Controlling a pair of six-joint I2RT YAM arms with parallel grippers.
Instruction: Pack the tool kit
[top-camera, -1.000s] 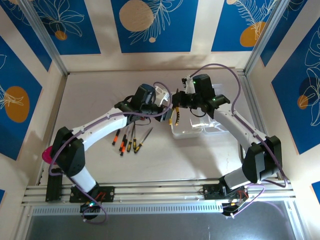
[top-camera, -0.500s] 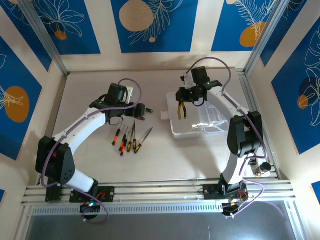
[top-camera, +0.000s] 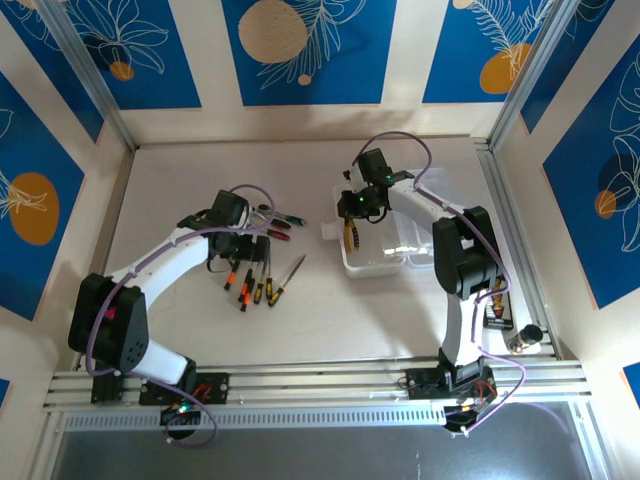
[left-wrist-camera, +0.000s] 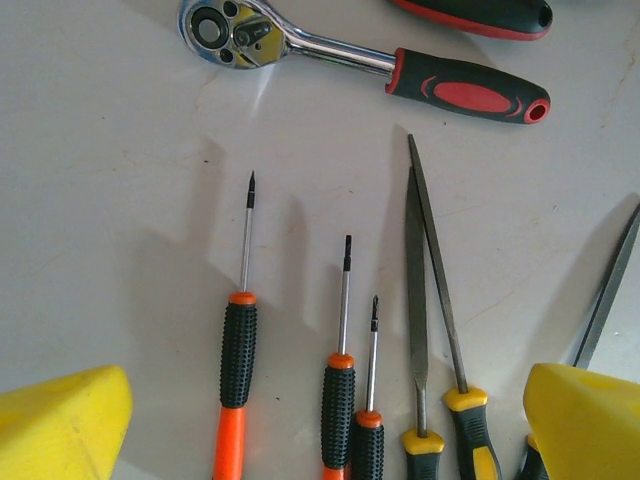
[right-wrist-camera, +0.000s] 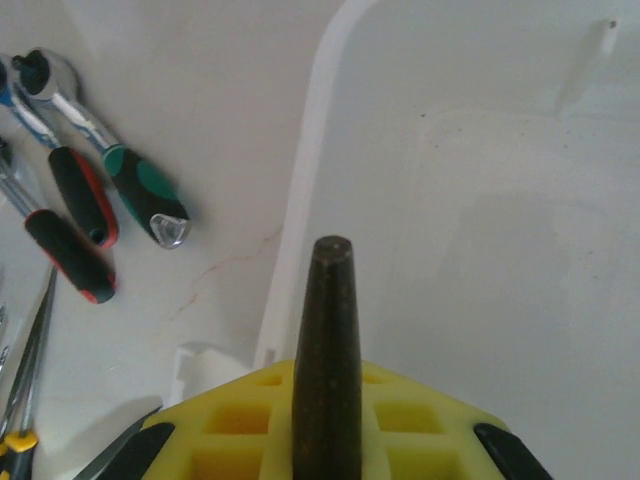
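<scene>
My right gripper (top-camera: 350, 218) is shut on the yellow-handled pliers (top-camera: 350, 237), which hang over the left end of the clear case (top-camera: 430, 262). In the right wrist view the pliers' dark nose (right-wrist-camera: 326, 320) sticks out between the yellow pads (right-wrist-camera: 240, 425), above the case's rim (right-wrist-camera: 303, 190). My left gripper (top-camera: 240, 248) hovers open over the row of screwdrivers (top-camera: 246, 287). Its yellow fingers (left-wrist-camera: 60, 420) stand wide on either side of the orange-and-black screwdrivers (left-wrist-camera: 238, 350) and the yellow-handled files (left-wrist-camera: 418, 300). A metal ratchet wrench (left-wrist-camera: 300, 40) lies beyond their tips.
More ratchets with red and green handles (right-wrist-camera: 140, 190) lie left of the case. A white tab (top-camera: 328, 230) juts out at the case's left end. A dark tool (top-camera: 495, 305) and a round metal part (top-camera: 525, 340) lie at the right, near the frame rail.
The left gripper opened, let go of the pliers and drew back left over the screwdrivers. The right gripper kept the pliers and swung them over the case's left end.
</scene>
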